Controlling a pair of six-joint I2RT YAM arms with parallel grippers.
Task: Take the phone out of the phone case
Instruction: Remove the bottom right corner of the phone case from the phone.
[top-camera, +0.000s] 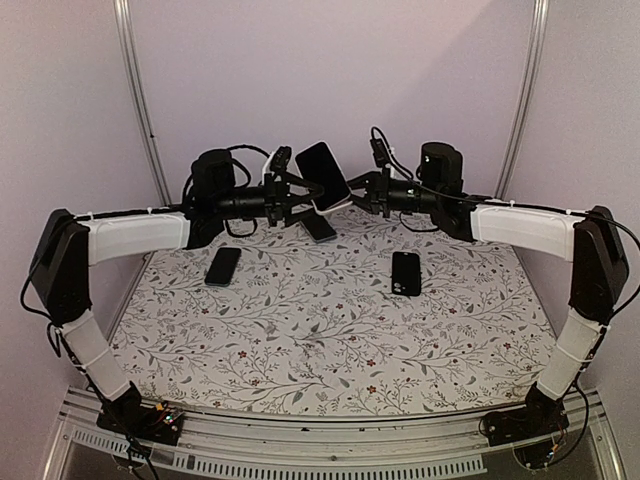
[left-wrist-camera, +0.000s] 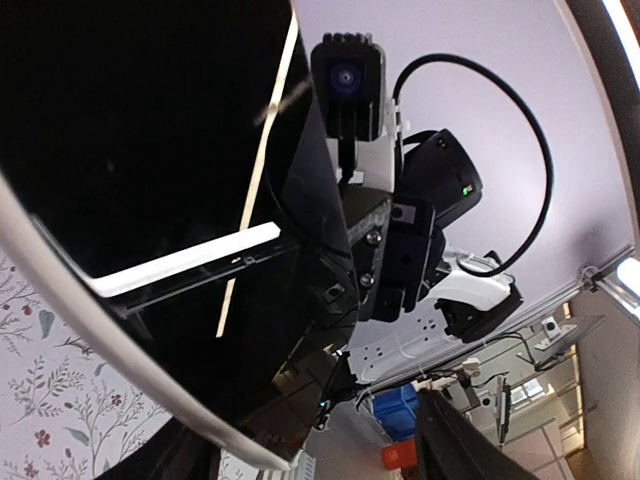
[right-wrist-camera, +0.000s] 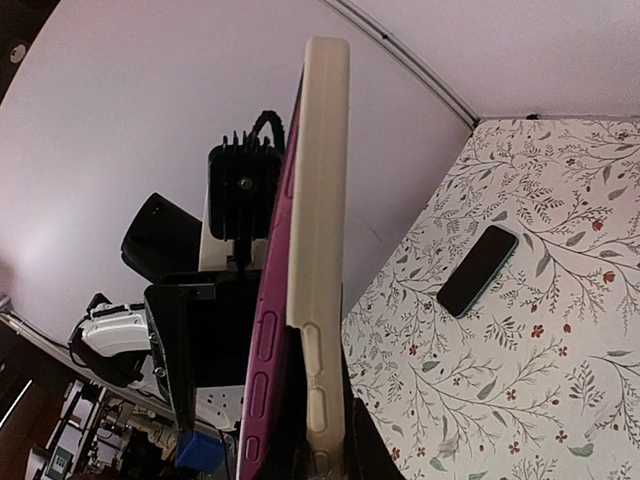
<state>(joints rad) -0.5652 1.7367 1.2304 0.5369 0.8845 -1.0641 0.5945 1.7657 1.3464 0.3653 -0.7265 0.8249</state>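
You have the phone (top-camera: 322, 175) aloft over the desk's (top-camera: 320, 330) far edge, black screen tilted, cream case (right-wrist-camera: 318, 200) partly off. Your right hand (top-camera: 352, 189) pinches it. Left hand (top-camera: 293, 188): open.

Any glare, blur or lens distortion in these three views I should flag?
Top external: even, diffuse light, soft shadows, all sharp. Left wrist: the phone screen fills the left half, mirroring bright light strips; fisheye bends its pale edge. Right wrist: the phone edge-on is close and slightly soft, the spare phone on the tablecloth is crisp; dark vignette top left.
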